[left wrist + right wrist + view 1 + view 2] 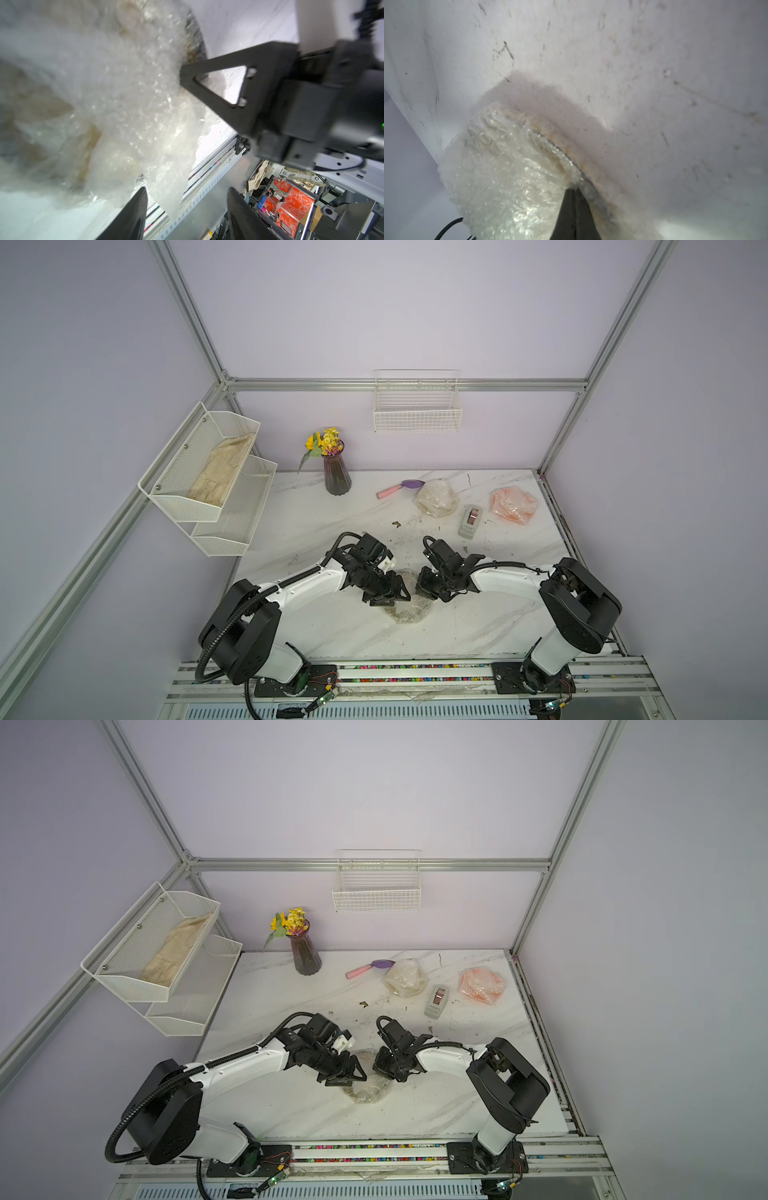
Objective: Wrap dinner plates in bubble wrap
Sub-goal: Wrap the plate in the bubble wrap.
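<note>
Near edge of the marble surface (332, 531), middle: both grippers at one bundle

Bubble wrap (405, 612) crumpled over yellow plate (556, 149), its dark rim showing through. By the far edge, whitish bundle (436, 497); orange bundle (513, 504) towards far right corner. Left gripper (187, 191) jaws apart, loose flap between them. Right gripper (574, 195) jaws closed, tips against wrap edge; pinch unclear

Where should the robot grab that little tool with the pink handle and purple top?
By the pink handle, coming straight down from above. It lies flat on the table, its handle end in bare space, while the purple head sits close beside a wrapped bundle, probably leaving a gripper little room there.
</note>
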You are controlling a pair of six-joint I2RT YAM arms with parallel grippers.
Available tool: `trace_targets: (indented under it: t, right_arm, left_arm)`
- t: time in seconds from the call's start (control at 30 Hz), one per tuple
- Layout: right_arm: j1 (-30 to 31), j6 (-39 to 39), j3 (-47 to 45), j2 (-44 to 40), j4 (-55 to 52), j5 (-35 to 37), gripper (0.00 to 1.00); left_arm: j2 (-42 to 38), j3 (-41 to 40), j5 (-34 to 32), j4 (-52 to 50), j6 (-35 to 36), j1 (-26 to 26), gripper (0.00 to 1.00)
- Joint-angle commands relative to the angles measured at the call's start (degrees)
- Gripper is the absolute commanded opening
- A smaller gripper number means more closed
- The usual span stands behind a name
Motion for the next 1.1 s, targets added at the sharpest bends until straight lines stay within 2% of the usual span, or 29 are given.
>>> trace_targets:
  t: [0.0,0.13,0.27,0.43,0.6,0.67,0.77,0.87,0.97,1.07]
  right_arm:
    - [-0.4,-2.9,-0.4,1.5,-7.1,4.2,0.00]
    - [-0.4,-3.7,0.0,0.6,-7.7,4.7,0.00]
    - [-0.4,-4.0,-0.2,0.4,-8.0,5.0,0.00]
    - [-0.4,-4.4,0.5,0.3,-8.9,5.6,0.00]
    - [-0.3,-6.6,6.3,-3.6,-17.1,8.4,0.00]
    - [0.4,-6.9,9.2,-6.0,-19.4,7.3,0.00]
    - [0.9,-5.5,11.3,-7.1,-16.6,0.0,0.00]
    - [2.4,-2.8,12.7,-4.9,-11.8,-4.4,0.00]
    - [3.9,0.9,11.5,-1.1,-5.1,-6.9,0.00]
    - [4.3,0.7,10.6,1.5,-6.9,-5.0,0.05]
  left_arm:
    - [2.3,8.9,-2.5,-5.1,1.7,0.7,0.60]
    - [11.2,18.1,-6.2,-13.7,7.9,0.9,0.54]
    - [17.9,21.8,-8.7,-17.6,10.5,1.5,0.33]
    - [20.7,19.2,-2.6,-13.0,10.4,1.1,0.19]
    - [23.5,13.7,-1.8,-10.2,10.6,1.2,0.15]
    - [24.3,12.3,-2.1,-9.6,10.5,1.5,0.15]
    - [24.6,11.3,-2.1,-8.7,10.0,1.5,0.14]
    - [24.6,11.3,-2.0,-8.5,9.8,1.4,0.14]
    - [24.7,11.4,-2.0,-8.3,9.7,1.4,0.13]
    - [24.3,11.2,-2.1,-8.4,9.4,1.4,0.13]
